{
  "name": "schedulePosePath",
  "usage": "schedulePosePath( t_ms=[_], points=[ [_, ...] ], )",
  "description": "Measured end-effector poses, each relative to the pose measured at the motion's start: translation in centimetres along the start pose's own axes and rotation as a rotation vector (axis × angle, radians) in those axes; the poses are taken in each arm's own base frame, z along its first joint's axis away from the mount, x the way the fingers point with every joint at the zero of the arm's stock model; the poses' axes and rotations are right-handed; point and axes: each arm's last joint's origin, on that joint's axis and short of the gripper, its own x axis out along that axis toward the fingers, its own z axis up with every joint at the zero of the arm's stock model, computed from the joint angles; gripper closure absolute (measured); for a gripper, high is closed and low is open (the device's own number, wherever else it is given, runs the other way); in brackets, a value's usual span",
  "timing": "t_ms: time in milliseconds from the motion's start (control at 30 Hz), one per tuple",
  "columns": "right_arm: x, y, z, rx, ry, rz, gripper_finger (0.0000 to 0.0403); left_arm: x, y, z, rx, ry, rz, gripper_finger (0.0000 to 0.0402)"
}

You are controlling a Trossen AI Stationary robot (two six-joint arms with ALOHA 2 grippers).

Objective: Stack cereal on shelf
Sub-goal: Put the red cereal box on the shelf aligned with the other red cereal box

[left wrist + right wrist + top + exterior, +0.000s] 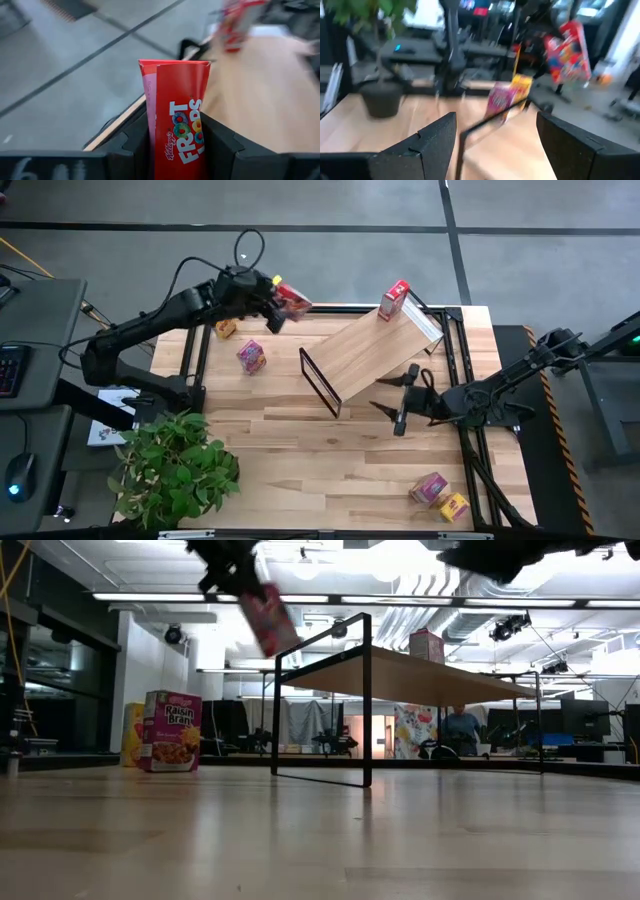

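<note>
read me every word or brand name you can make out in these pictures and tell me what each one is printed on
"Kellogg's FROOT LOOPS" (the last word partly cut off): on the red cardboard cereal box clamped in the left pincer.
"Raisin Bran": on the pink-magenta cardboard cereal box standing on the table in the low view.
Red box on the light-wood shelf: print too small to read.
Boxes in the right wrist view: too blurred to read.

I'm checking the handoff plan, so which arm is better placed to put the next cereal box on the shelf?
The left. Its tool already grips a red cereal box in the air near the shelf. The right tool stands open and empty at the shelf's other side.
</note>
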Motion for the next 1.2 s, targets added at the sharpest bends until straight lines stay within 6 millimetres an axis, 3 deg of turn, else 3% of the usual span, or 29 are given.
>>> schedulePosePath(
  t_ms=[200, 400, 533, 800, 1200],
  points=[
    [-0.2, -0.8, 1.8, -0.022, -0.118, -0.148, 0.0135, -0.1, -5.2, 1.4, 0.089, -0.032, -0.152, 0.0273],
    [-0.9, -1.7, 2.6, -0.008, -0.137, -0.201, 0.0135, 2.0, -10.7, 2.4, 0.24, -0.003, -0.279, 0.0273],
    [-1.0, -1.9, 3.2, -0.037, -0.096, -0.205, 0.0135, 3.1, -13.0, 2.6, 0.357, 0.033, -0.378, 0.0273],
    [0.4, -2.8, 5.9, 0.005, 0.099, -0.107, 0.0135, 2.9, -14.3, 2.8, 0.476, 0.003, -0.415, 0.0273],
    [4.1, -4.9, 6.2, 0.036, 0.167, 0.012, 0.0135, 2.0, -15.4, 2.8, 0.603, -0.056, -0.517, 0.0273]
  ],
)
